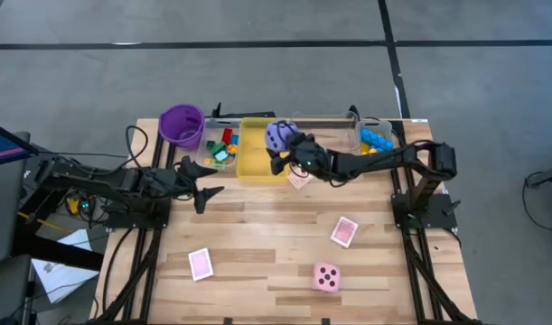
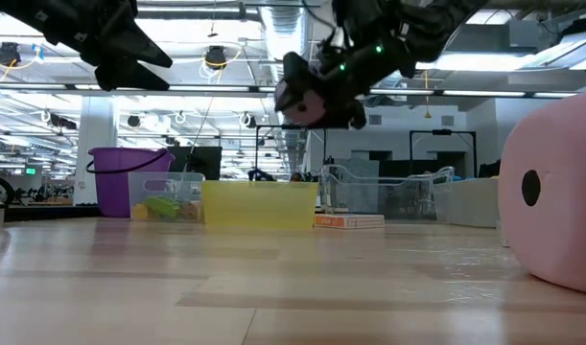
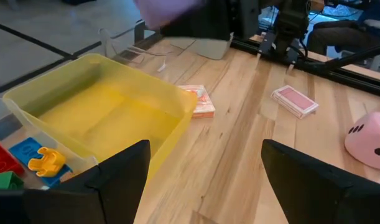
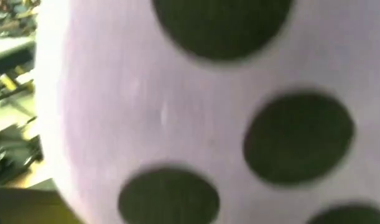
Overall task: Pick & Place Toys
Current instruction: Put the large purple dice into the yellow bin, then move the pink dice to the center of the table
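My right gripper (image 1: 287, 149) is shut on a purple foam die with dark dots (image 1: 276, 135), held in the air over the right part of the yellow bin (image 1: 253, 162). The die fills the right wrist view (image 4: 177, 124) and shows above the bin in the low view (image 2: 302, 101). My left gripper (image 1: 203, 191) is open and empty, above the table just left of the yellow bin; it also shows in its wrist view (image 3: 202, 180). A pink die (image 1: 326, 277) rests on the table at the near right. Pink-backed cards (image 1: 200, 264) (image 1: 344, 231) lie flat on the table. My right gripper pinches the purple die between its two fingers, coming at it from the table's right side. The die's side toward the arm (image 1: 285, 143) is the part in the fingers. The die is lifted clear, above the yellow bin's rim (image 2: 259, 187). The pads themselves are hidden by the die.
A purple cup (image 1: 182, 125) stands at the far left. A clear bin with coloured bricks (image 1: 219, 149) stands left of the yellow bin, and another clear bin with blue bricks (image 1: 375, 140) at the far right. A card pack (image 1: 298, 180) lies beside the yellow bin.
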Robot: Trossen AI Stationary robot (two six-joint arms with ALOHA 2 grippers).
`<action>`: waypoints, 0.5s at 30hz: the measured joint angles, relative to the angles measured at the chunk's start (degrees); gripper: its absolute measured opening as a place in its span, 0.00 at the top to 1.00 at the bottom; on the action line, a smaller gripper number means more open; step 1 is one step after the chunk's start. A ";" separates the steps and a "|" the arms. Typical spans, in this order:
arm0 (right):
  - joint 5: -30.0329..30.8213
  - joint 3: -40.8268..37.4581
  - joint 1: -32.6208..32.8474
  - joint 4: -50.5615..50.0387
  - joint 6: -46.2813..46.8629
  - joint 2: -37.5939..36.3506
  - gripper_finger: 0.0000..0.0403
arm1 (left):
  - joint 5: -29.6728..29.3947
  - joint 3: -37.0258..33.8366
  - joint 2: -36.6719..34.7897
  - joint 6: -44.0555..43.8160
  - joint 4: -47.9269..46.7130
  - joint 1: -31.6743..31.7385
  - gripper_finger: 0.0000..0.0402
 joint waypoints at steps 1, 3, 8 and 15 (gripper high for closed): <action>-2.15 0.00 -0.63 -1.66 1.54 0.00 0.11 | 0.02 0.00 0.00 -0.18 0.00 0.00 0.25; -5.33 0.00 -1.56 -4.69 3.46 0.01 0.12 | 0.02 0.00 0.00 -0.22 -0.02 0.00 0.25; -9.43 -0.02 -2.53 -8.74 4.69 0.02 0.15 | 0.02 0.00 0.00 -0.22 -0.02 0.00 0.25; -11.10 -0.01 -1.66 -6.80 1.41 0.04 0.17 | 0.04 0.00 0.00 -0.22 -0.02 0.00 0.25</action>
